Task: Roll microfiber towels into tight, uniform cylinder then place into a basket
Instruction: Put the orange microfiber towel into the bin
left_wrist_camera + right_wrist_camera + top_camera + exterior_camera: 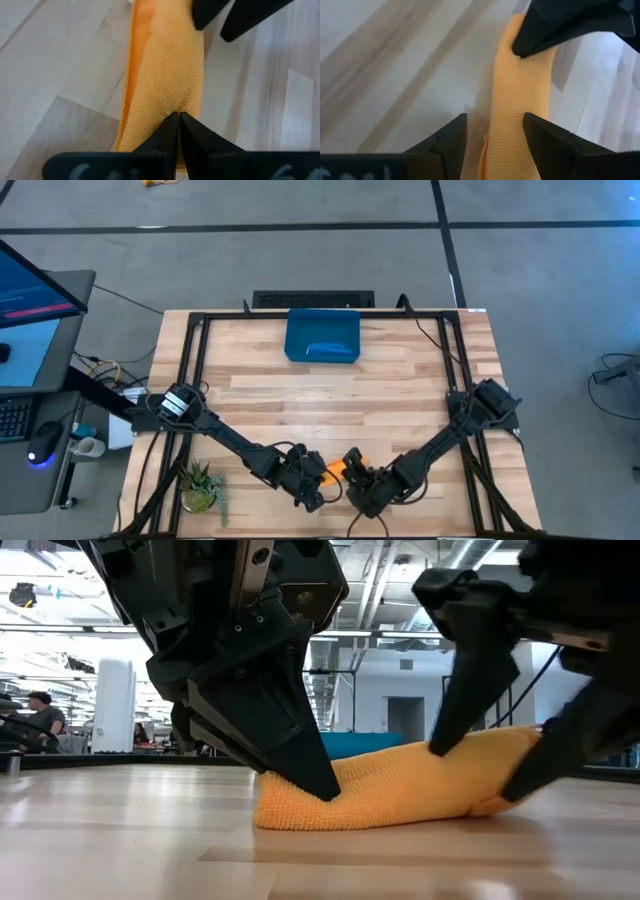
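The yellow-orange towel (400, 785) lies rolled into a short log on the table near its front edge, also seen from above (338, 470). My left gripper (178, 120) is shut at the roll's left end. My right gripper (495, 125) is open, its fingers standing on either side of the roll's right end. The blue towel (322, 351) lies rolled inside the dark blue basket (300, 330) at the table's far middle. My left gripper has its shut fingertips (170, 131) on the top of the roll near its left end (176, 107), where the cloth puckers. It comes slanting down from the table's left. The roll lies on the table. My right gripper's one finger (540, 135) lies against the side of the roll (522, 120) near its right end; the other stands apart from it. The fingers come slanting down from the right, across the roll.
A small potted plant (203, 485) stands at the front left corner. A black bar (313, 299) lies beyond the table's far edge. Black frame rails (190, 370) run along the table's sides. Bare wood lies between the roll and the basket.
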Controlling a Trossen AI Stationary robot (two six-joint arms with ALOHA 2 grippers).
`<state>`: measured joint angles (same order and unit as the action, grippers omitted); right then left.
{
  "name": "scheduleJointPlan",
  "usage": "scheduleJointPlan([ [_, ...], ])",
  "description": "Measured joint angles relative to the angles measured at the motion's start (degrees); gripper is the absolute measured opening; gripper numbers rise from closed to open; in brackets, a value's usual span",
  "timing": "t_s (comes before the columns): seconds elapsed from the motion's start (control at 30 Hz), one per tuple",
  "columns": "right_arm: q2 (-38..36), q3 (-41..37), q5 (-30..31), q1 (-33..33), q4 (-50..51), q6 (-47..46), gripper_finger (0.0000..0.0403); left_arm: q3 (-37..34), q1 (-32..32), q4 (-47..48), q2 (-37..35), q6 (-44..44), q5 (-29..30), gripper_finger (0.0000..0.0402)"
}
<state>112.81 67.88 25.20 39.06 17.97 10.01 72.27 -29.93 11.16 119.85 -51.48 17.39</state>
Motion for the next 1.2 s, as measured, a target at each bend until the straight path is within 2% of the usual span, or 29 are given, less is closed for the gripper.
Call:
scheduleJointPlan([
  [0.37, 0.0, 0.0, 0.6, -2.7, 1.2, -4.4, 0.0221, 0.0, 0.0, 0.1, 0.0, 0.0, 0.0, 0.0011],
  [0.5, 0.0, 0.1, -0.3, -5.0, 2.6, -9.2, 0.0221, 0.0, 0.0, 0.1, 0.0, 0.1, 0.3, 0.0011],
  [0.77, -0.3, -2.3, -4.9, -9.5, 2.1, -10.4, 0.0219, 0.0, 0.2, 0.3, 0.0, 7.2, 1.3, 0.0011],
  [1.03, -0.5, -2.5, -12.7, -13.3, 2.0, -13.5, 0.018, -0.4, -1.7, 2.5, -2.9, 10.8, 4.4, 0.0011],
  [1.2, -0.4, -2.6, -14.4, -14.6, 2.8, -13.9, 0.0157, -0.5, -4.3, 10.1, -5.9, 9.4, 4.0, 0.0011],
])
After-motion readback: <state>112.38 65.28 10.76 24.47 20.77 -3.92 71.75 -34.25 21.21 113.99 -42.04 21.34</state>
